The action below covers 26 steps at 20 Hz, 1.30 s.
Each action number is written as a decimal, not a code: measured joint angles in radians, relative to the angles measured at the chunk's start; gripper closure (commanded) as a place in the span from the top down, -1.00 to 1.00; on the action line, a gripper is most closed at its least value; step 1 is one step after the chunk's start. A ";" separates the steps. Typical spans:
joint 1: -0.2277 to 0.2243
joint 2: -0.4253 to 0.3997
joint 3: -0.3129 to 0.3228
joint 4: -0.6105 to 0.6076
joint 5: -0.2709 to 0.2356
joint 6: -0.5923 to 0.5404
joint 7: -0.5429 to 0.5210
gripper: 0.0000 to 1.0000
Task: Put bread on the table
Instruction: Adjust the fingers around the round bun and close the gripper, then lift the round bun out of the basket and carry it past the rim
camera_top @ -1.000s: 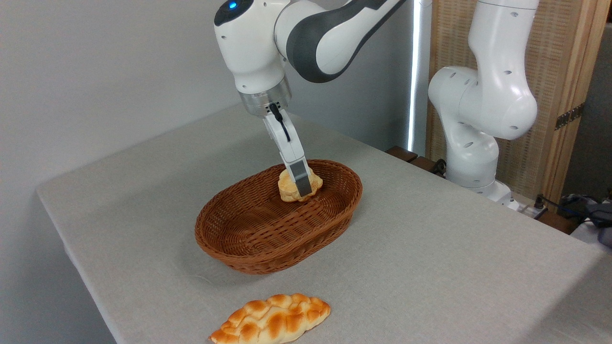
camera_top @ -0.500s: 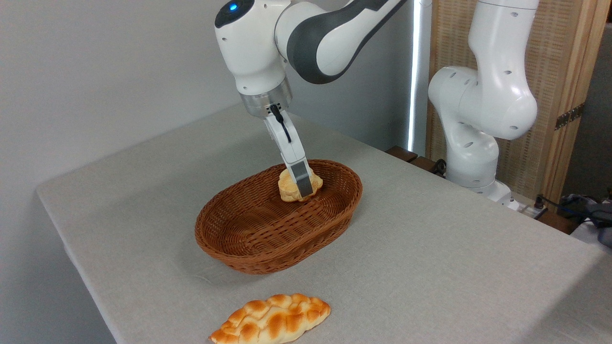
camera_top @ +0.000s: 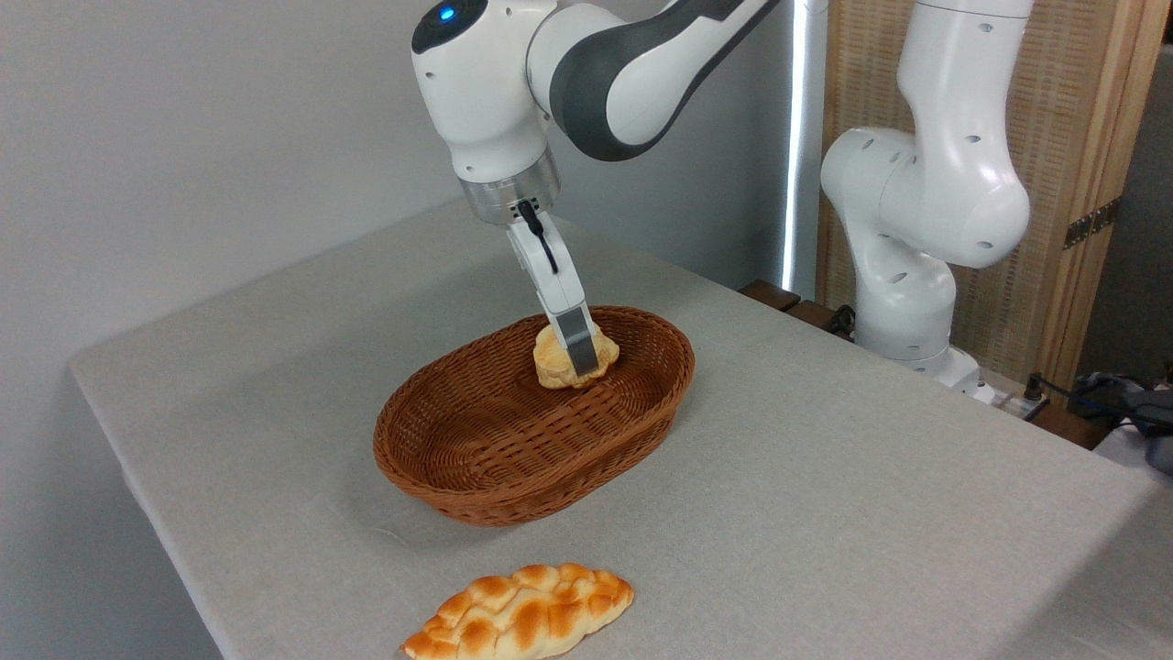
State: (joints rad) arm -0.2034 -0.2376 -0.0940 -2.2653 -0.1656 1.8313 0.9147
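Hand (camera_top: 577, 362) starting to close around the small pale cream bun with golden-brown patches (camera_top: 568, 356), at the far end of the brown oval wicker basket (camera_top: 476, 477), about rim height. Light grey cloth tabletop (camera_top: 825, 477) surrounds the basket (only one finger visible), so next move after gripping likely up, then over the rim.

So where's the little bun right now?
The little bun is at the far right end of the basket, with the claw starting to close around it.

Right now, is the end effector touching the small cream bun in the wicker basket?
Touching. The camera view shows the end effector with its grey finger pressed flat against the small cream bun, inside the brown wicker basket; no gap visible.
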 measured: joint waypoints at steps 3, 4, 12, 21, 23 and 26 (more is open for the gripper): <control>0.000 0.000 0.000 0.000 -0.001 0.000 0.000 -0.15; 0.000 0.000 0.000 0.000 -0.001 0.000 0.000 -0.16; 0.000 0.000 0.000 0.000 -0.001 0.000 0.000 -0.18; 0.005 -0.014 0.012 0.003 -0.001 0.001 0.000 -0.16; 0.009 -0.025 0.015 0.005 -0.001 0.001 0.000 -0.16; 0.014 -0.039 0.031 0.018 -0.001 0.000 0.000 -0.16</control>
State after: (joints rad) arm -0.1899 -0.2766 -0.0631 -2.2470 -0.1666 1.8314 0.9147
